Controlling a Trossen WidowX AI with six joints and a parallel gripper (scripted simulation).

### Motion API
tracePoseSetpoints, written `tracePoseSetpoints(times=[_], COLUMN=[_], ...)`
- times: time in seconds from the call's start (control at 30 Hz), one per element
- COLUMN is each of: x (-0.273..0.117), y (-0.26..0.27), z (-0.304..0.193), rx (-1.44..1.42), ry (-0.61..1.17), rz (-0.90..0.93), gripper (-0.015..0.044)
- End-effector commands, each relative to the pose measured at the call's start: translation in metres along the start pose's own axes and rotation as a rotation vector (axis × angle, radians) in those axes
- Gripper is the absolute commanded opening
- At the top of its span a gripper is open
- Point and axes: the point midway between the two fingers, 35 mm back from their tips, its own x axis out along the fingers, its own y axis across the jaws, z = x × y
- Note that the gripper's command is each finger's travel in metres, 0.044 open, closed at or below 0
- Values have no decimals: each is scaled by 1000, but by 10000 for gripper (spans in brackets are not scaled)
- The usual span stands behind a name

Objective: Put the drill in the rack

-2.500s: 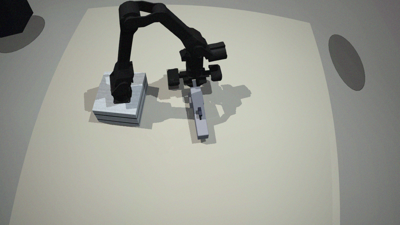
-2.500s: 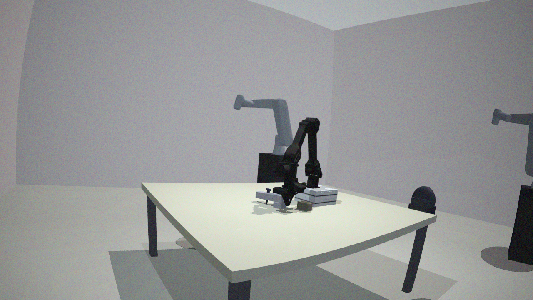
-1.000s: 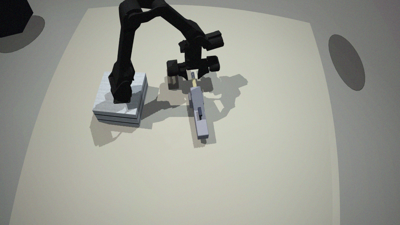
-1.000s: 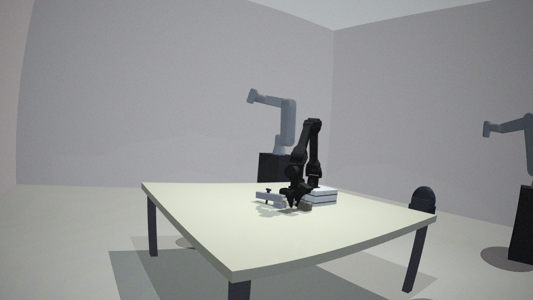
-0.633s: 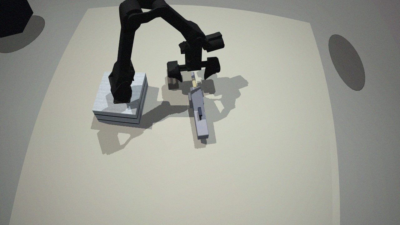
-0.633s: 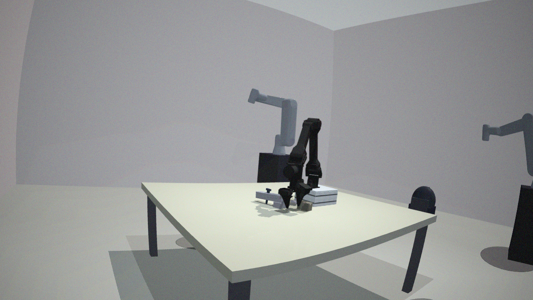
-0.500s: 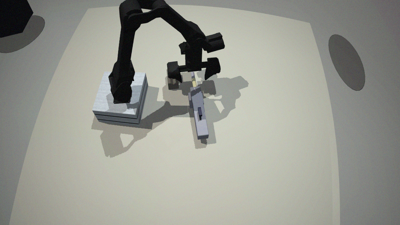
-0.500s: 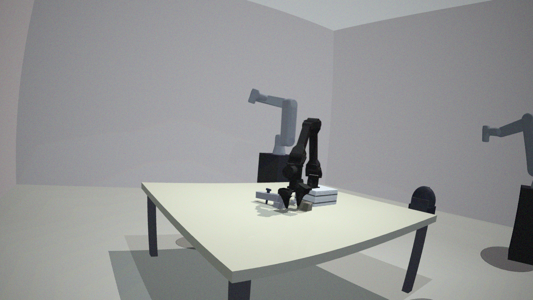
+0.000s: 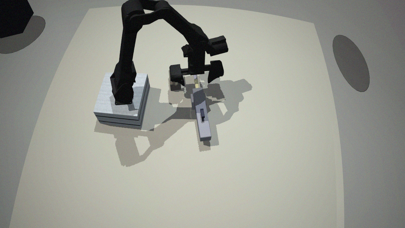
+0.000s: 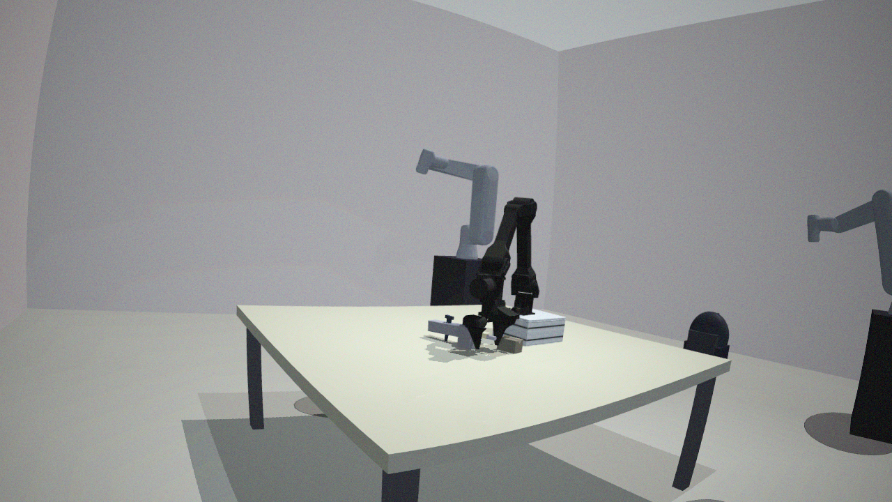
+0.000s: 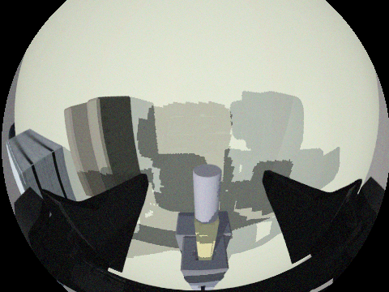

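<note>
The drill, a lilac cylinder with a yellow band (image 9: 196,84) (image 11: 207,196), sticks out of the end of a long grey holder (image 9: 204,130) (image 10: 437,326) (image 11: 204,265). The key, a small dark T-shaped pin (image 9: 202,112) (image 10: 449,318), stands up from the holder's top. My gripper (image 9: 196,83) (image 10: 488,346) (image 11: 207,180) is open wide, one finger on each side of the drill, touching neither side in the wrist view. The rack, a brown grooved block (image 9: 175,86) (image 10: 511,344) (image 11: 117,138), stands beside the left finger. Its grooves hold nothing that I can see.
The arm stands on a pale striped block (image 9: 101,104) (image 10: 546,330) (image 11: 38,158), left of the rack in the top view. All of this is on the cream table (image 9: 254,175) (image 10: 436,399). Grey arms on dark pedestals stand beyond the table.
</note>
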Motion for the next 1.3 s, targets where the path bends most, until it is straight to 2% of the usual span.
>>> tracePoseSetpoints(times=[0.0,0.03,0.53,0.77,1.27], x=[2,2,0,0,-2], y=[1,1,0,0,2], z=[-2,-2,-1,-1,-1], rx=[-5,-5,0,0,-5], ry=[-1,0,0,0,-1], rz=[3,3,0,0,3], gripper=[440,440,46,0,0])
